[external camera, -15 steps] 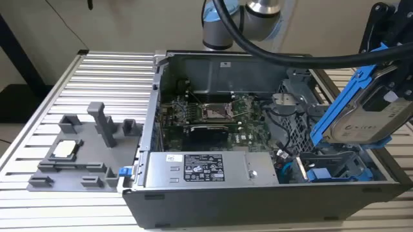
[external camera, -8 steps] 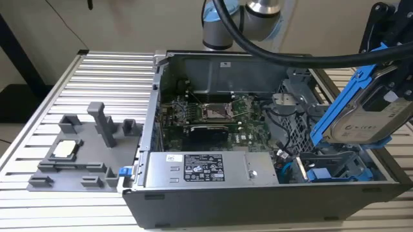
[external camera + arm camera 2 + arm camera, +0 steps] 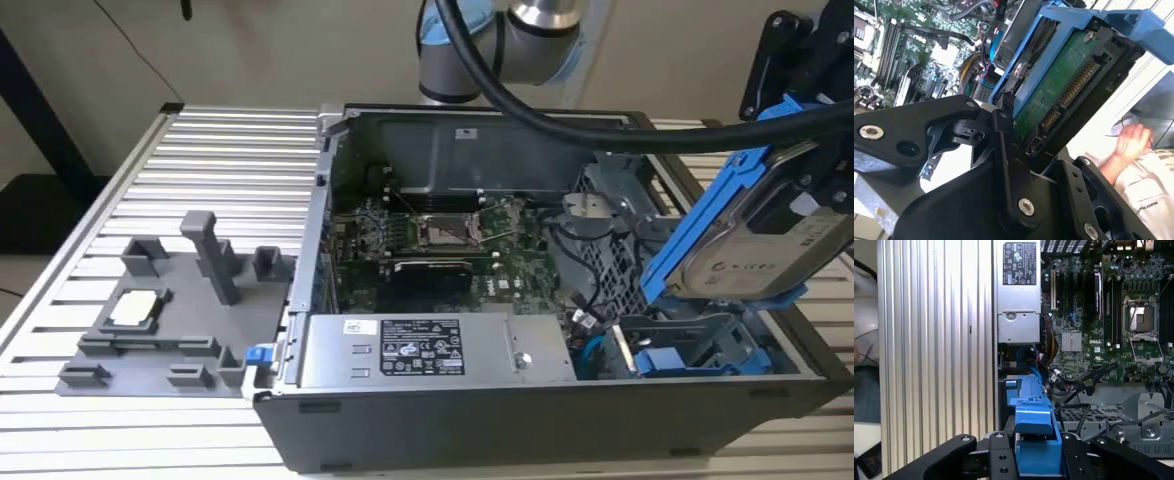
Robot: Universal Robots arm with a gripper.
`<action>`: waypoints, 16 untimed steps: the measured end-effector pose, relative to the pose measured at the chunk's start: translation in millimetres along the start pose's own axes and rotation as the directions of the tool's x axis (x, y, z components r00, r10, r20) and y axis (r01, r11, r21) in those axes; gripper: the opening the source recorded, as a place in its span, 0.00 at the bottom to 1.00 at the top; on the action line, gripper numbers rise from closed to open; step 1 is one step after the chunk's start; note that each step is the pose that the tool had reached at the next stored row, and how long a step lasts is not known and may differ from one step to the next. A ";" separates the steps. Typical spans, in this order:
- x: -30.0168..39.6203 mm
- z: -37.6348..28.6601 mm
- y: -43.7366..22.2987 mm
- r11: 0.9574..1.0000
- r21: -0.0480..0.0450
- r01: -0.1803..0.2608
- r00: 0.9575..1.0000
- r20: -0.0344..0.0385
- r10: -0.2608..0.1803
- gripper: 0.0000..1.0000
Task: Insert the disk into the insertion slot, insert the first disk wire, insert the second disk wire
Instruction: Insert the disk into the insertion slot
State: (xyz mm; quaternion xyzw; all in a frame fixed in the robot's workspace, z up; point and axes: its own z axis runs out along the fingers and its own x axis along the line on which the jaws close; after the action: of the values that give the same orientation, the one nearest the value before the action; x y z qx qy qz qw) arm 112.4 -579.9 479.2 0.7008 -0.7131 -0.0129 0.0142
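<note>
Disk (image 3: 771, 245): one, in end effector (image 3: 1039, 460)

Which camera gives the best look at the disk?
The exterior view: it shows most of the disk, silver labelled face in its blue caddy, tilted above the open computer case. The second wrist view shows its green circuit-board underside and connector; the first wrist view, the caddy edge-on in the gripper.

Arm (image 3: 541, 45) is silver-grey with pale blue caps (image 3: 571, 62), fat black cable (image 3: 587, 128) trailing to 3 o'clock in the exterior view; gripper (image 3: 1036, 460) matte black, silver screws (image 3: 1025, 206).
</note>
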 end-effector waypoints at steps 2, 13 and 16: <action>0.0 2.1 0.0 1.000 0.001 0.000 1.000 0.000 0.000 0.33; 0.0 14.3 -0.5 1.000 0.014 0.024 1.000 -0.001 -0.024 0.33; -0.1 18.0 -0.7 0.999 0.018 0.031 1.000 -0.001 -0.031 0.33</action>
State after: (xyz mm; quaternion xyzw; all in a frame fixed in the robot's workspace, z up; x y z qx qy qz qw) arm 112.5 -579.9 461.2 0.7118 -0.7023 -0.0062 0.0078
